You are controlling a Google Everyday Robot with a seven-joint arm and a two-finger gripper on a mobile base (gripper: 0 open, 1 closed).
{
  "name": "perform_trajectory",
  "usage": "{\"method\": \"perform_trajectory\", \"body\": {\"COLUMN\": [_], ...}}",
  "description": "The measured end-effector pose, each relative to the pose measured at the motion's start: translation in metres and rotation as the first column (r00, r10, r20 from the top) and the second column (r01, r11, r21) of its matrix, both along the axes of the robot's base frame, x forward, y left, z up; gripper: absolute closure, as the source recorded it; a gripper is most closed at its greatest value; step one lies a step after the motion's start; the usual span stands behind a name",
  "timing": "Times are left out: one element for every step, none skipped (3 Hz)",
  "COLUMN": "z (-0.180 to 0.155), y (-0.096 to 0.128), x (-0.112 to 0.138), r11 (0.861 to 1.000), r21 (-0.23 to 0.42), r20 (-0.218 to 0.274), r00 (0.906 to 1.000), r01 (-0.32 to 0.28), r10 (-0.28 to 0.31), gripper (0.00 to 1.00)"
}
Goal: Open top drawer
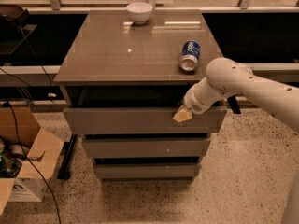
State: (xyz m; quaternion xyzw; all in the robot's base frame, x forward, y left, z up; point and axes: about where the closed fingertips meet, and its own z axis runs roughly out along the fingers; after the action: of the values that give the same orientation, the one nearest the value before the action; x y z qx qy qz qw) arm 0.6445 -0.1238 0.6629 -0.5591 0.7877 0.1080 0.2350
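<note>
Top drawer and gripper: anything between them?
Nothing shows between them in the camera view: the gripper is right at the upper edge of the top drawer, near its right end.

No text can be read. The blue can (189,55), lying on the right of the cabinet top, has white markings that cannot be made out. The cardboard box (25,169) at near left has dark print, also illegible. The gripper (182,115) is at the upper right edge of the top drawer (135,121).

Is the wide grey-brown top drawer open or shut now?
Partly open: the wide grey-brown top drawer stands forward of the brown tabletop, a dark gap behind its front. The gripper is at its upper right edge.
</note>
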Motion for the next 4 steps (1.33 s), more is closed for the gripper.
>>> {"method": "perform_trajectory", "body": {"z": [0.002,0.004,0.014,0.016], "y": [0.0,0.001,0.004,0.004], "x": [-0.016,-0.047,-0.108,-0.147], "r11": [1.0,0.997,0.985,0.971], "r21": [0.002,0.014,0.067,0.1], "r20": [-0.034,-0.099,-0.2,-0.29], "r00": [0.999,0.9924,0.9655,0.9269], "r01": [-0.028,-0.071,-0.157,-0.218], "r10": [0.028,0.072,0.168,0.238], "gripper": [0.0,0.0,0.0,0.0]}}
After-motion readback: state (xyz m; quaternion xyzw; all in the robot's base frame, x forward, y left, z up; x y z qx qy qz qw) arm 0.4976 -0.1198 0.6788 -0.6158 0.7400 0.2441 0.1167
